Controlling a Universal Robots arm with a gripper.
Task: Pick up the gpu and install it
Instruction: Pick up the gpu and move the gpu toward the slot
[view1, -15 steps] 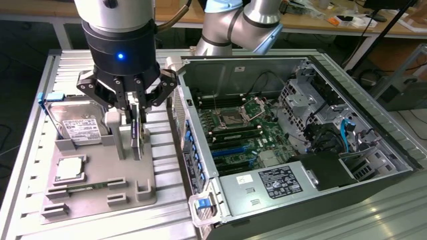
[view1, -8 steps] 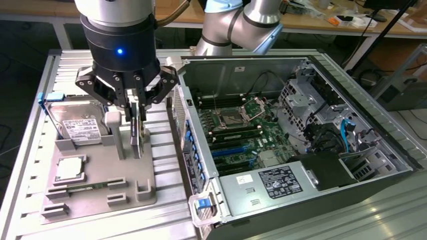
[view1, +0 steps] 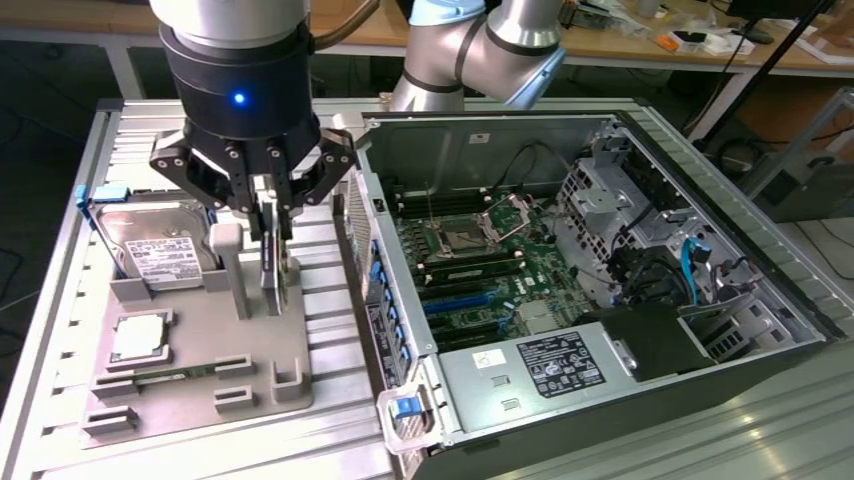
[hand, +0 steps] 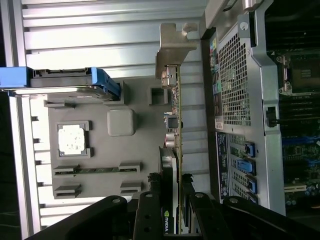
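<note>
The gpu (view1: 275, 268) stands on edge over the grey holder tray (view1: 200, 390), to the exterior view's left of the open computer case (view1: 574, 250). My gripper (view1: 264, 222) comes down on it from above, its black fingers shut on the card's two faces. In the wrist view the gpu (hand: 175, 125) is edge-on: green board, black cooler near the fingers, silver bracket (hand: 175, 50) at the far end. There my gripper (hand: 173, 202) clamps the card's near part. Whether the card's lower edge still rests in the holder I cannot tell.
On the same tray stand a silver hard drive (view1: 160, 250) with a white label, a small square CPU chip (view1: 140, 338) and a memory stick (view1: 167, 373). The case lies open, its motherboard (view1: 481, 270) and blue slots (view1: 461, 302) exposed. The case wall (hand: 235, 85) is close beside the card.
</note>
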